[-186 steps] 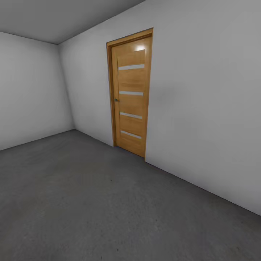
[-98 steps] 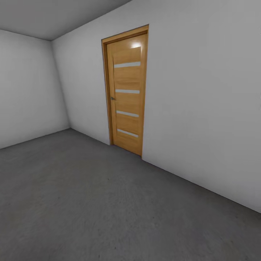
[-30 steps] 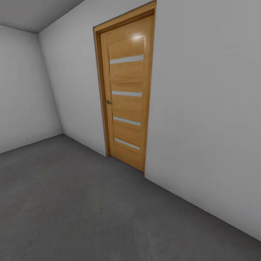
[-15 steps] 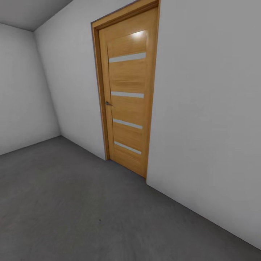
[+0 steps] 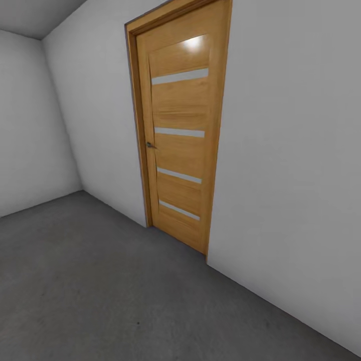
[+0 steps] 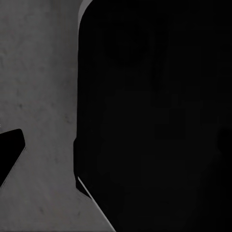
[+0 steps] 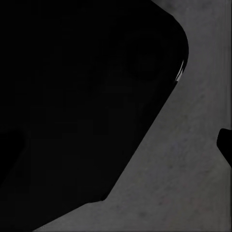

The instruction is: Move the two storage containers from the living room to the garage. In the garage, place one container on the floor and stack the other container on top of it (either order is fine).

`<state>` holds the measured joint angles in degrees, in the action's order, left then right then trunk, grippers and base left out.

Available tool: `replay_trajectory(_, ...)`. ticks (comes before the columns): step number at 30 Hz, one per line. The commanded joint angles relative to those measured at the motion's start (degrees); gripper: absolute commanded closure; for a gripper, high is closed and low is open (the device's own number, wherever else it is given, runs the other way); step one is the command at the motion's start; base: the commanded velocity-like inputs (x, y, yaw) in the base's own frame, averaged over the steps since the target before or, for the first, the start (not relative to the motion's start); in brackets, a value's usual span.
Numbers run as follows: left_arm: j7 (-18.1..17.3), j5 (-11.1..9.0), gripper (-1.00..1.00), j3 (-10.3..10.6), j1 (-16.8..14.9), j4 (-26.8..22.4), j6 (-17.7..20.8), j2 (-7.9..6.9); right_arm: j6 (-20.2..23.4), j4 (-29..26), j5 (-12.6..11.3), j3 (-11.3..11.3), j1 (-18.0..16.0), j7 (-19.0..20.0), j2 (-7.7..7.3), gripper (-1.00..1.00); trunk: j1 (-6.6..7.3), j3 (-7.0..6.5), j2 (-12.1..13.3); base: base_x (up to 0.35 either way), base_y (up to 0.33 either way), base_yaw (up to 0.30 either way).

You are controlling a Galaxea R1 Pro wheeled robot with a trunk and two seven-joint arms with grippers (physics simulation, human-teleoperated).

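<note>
**Operator:** Ahead of me, close and at a slant, stands the oak door with its four frosted strips, shut in its frame. The handle is on the door's left edge, pale grey walls on both sides, dark concrete floor below. I'm in the garage.

**Colleague:** Where are the boxes?

**Operator:** I have no sight of either one. I'd guess they are beyond that door in the living room, so no part of the job looks done from here.

**Colleague:** What worries you?

**Operator:** The angle. I'm facing the door obliquely and near the right-hand wall. If I roll on like this, the base or an elbow could clip the frame or scrape the wall. The door is also shut, so pushing through without working the handle would simply jam me against it.

**Colleague:** And the hands?

**Operator:** Both wrist cameras look down at the concrete past a big black part of the robot's own body. A dark tip pokes in at the edge of the left view, another in the right. I cannot tell how wide either hand is, and nothing shows between the tips.
</note>
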<state>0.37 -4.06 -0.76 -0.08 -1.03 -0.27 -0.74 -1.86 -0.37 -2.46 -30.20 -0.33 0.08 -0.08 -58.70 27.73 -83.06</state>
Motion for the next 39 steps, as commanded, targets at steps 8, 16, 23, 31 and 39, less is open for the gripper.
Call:
replay_trajectory(8,0.06,-0.42,-1.00,-0.03,-0.01,-0.03,-0.07,0.03,-0.09,0.02,-0.64,-0.16,-0.04,0.01,0.14,-1.00,-0.03,0.05,-0.02,0.324,0.084,0.000)
replay_trajectory(16,0.05,-0.42,-1.00,-0.03,-0.01,-0.03,-0.01,0.07,-0.08,0.02,-0.07,-0.35,-0.02,0.01,0.17,-1.00,-0.03,0.05,-0.02,0.251,0.057,0.127)
replay_trajectory(23,-0.04,-0.38,-1.00,-0.03,-0.01,-0.03,0.00,0.12,-0.08,0.02,0.07,-0.38,-0.02,0.01,0.17,-1.00,-0.03,0.05,-0.02,0.031,0.005,0.265)
replay_trajectory(31,-0.19,-0.25,-1.00,0.10,-0.01,-0.03,-0.06,0.12,-0.08,0.02,0.04,-0.39,-0.02,0.01,0.17,-1.00,-0.03,0.05,-0.02,0.002,0.000,0.266)
replay_trajectory(39,-0.12,-0.29,-1.00,0.01,-0.01,-0.03,-0.03,0.12,-0.08,0.02,-0.37,-0.37,-0.02,0.01,0.12,-1.00,-0.03,0.05,-0.02,0.000,0.000,0.043)
